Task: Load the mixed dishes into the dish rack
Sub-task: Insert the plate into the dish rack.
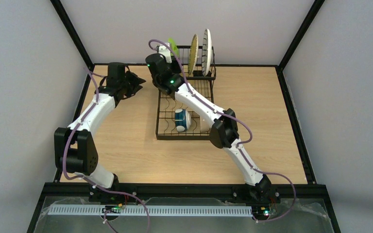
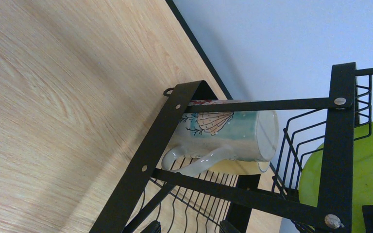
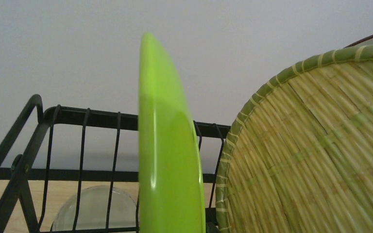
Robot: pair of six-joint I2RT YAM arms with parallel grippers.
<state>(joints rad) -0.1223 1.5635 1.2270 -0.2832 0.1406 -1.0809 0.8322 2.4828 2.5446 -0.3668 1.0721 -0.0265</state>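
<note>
Plate [image 3: 167,160], lime-green, stands edge-on before right end effector [image 1: 170,48].

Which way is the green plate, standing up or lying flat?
Standing up. The right wrist view shows the lime-green plate edge-on, rising straight up inside the dish rack, next to the yellow woven plate.

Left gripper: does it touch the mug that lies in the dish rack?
Apart. The top external view shows the left gripper open over the table, with bare wood between it and the dish rack, where the mug lies.
</note>
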